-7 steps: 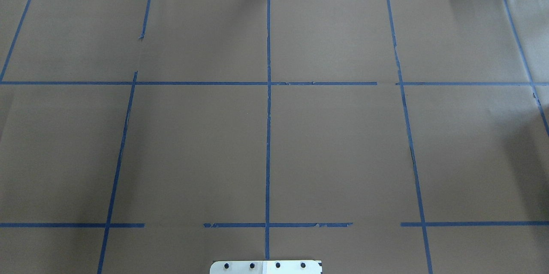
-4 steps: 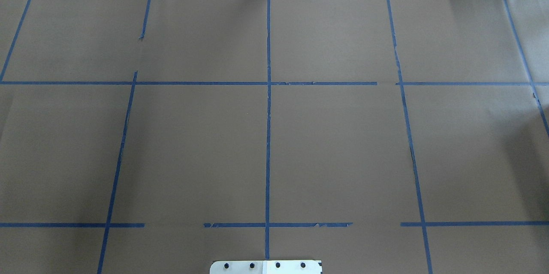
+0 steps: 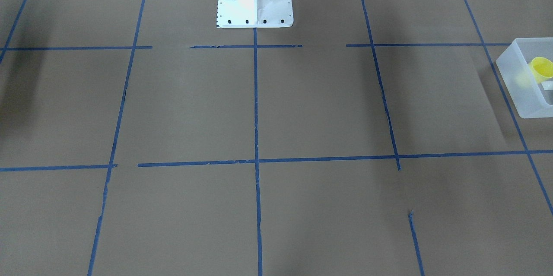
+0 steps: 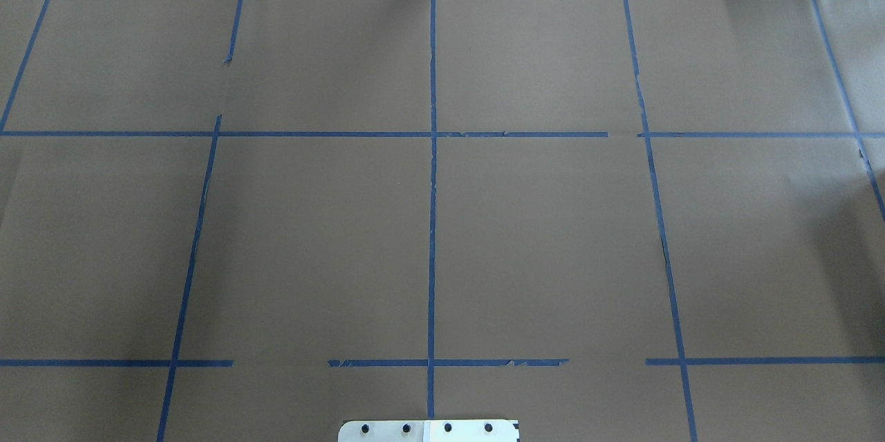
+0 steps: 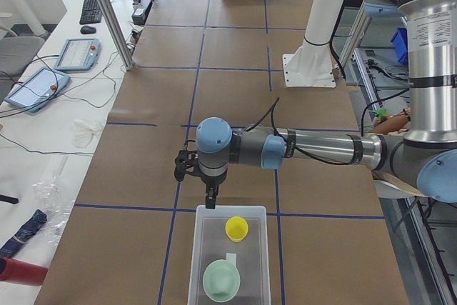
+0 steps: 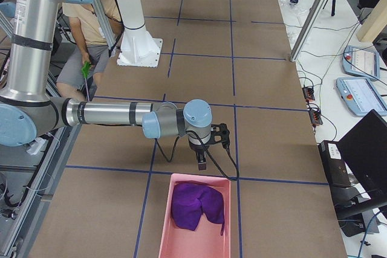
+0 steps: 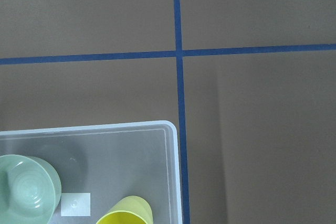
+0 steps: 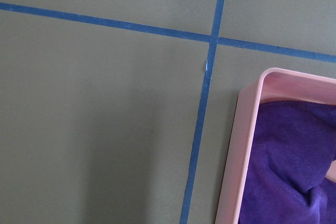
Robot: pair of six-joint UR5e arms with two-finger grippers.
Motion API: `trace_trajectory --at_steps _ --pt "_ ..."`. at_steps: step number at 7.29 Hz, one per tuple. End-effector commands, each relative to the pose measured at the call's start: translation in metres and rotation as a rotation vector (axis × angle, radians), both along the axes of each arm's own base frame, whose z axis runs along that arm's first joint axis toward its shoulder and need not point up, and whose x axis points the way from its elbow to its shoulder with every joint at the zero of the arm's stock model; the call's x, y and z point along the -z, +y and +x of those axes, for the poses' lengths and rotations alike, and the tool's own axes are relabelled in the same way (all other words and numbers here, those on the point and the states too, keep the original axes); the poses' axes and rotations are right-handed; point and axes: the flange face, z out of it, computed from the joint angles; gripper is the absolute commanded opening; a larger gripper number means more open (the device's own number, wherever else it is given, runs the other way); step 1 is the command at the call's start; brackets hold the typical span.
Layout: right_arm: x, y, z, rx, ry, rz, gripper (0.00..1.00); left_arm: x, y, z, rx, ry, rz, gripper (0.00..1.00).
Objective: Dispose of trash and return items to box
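Your left fingers (image 5: 212, 195) hang just outside one end wall of the box (image 5: 198, 262); whether they are parted or closed, you cannot tell from these views. Just past them the yellow cup (image 5: 236, 228) sits inside the box, the mint bowl (image 5: 221, 281) further in. Both look like light, stiff, slick plastic: should you lift either, pinch its rim gently. Your right fingers (image 6: 201, 162), equally unreadable, hang beside the pink bin (image 6: 164, 222), a soft purple cloth (image 6: 192, 206) lying in it just past them. The task looks close to done
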Motion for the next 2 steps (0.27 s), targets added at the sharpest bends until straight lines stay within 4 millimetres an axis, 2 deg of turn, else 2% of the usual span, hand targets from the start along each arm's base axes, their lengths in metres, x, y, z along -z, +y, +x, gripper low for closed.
trace_trajectory --at_steps 1,2 --pt "-0.0015 0.0000 -0.0012 0.002 0.001 -0.004 1.00 -0.0007 0.0001 0.0000 0.000 0.001 -0.002 1.00" --pt "-0.0022 0.0001 -0.0018 0.003 0.001 -0.006 1.00 0.0001 0.0000 0.0001 0.000 0.002 0.000 1.00"
